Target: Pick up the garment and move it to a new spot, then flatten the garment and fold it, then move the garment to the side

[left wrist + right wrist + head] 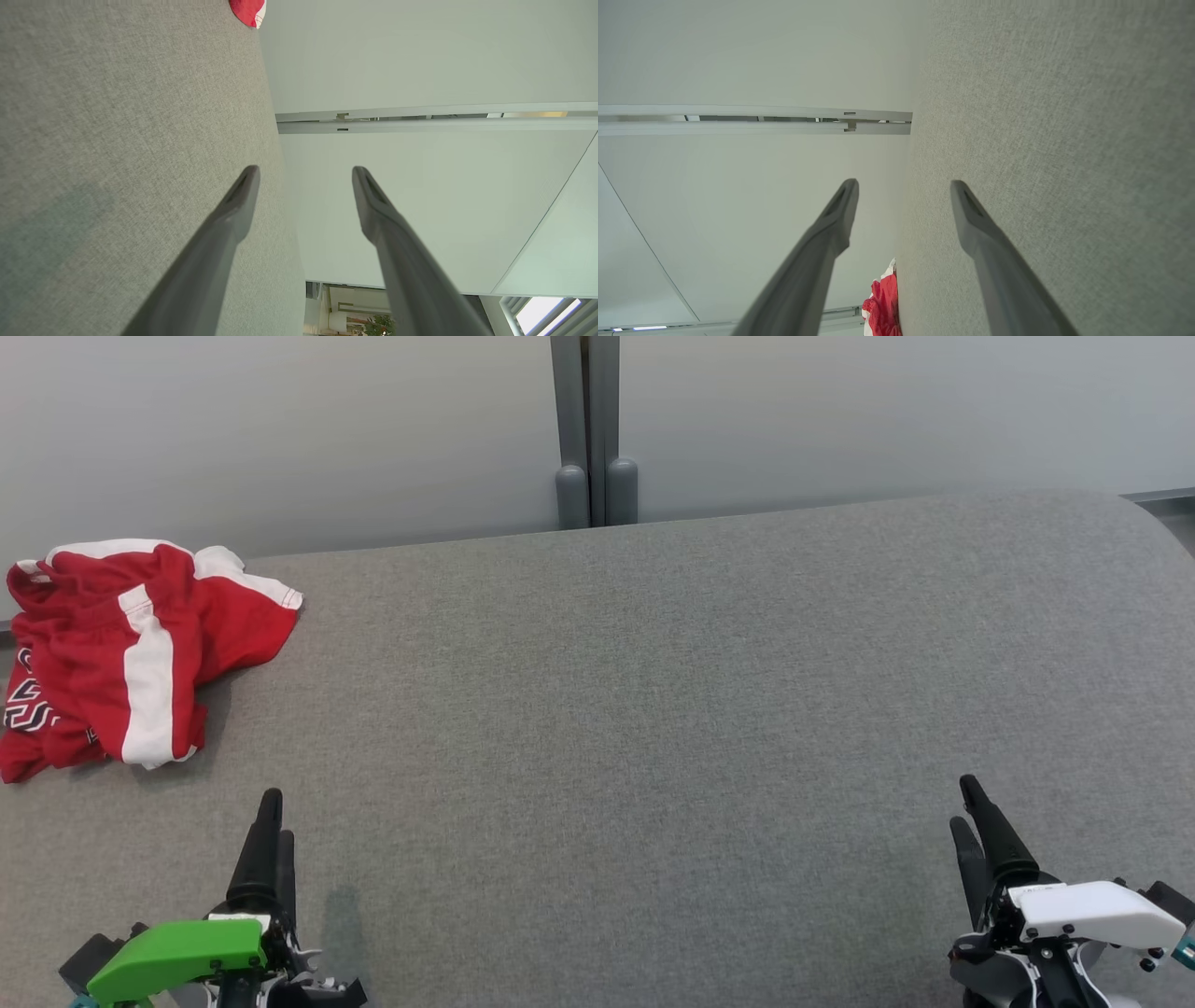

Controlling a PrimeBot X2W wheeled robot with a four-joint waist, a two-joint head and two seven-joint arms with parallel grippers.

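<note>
A crumpled red garment [121,653] with white stripes lies at the far left of the grey table [653,709], by its back edge. A corner of the garment [250,10] peeks in at the top of the left wrist view, and the garment [883,305] appears small and low in the right wrist view. My left gripper [271,831] is at the lower left, below the garment and apart from it; its fingers [233,210] stand spread with nothing between them. My right gripper [971,812] is at the lower right, far from the garment, with its fingers [831,224] likewise open and empty.
A pale wall with a grey vertical post [586,429] stands behind the table's far edge. The table's right corner [1144,513] is rounded. The wide middle of the grey cloth surface lies between my two grippers.
</note>
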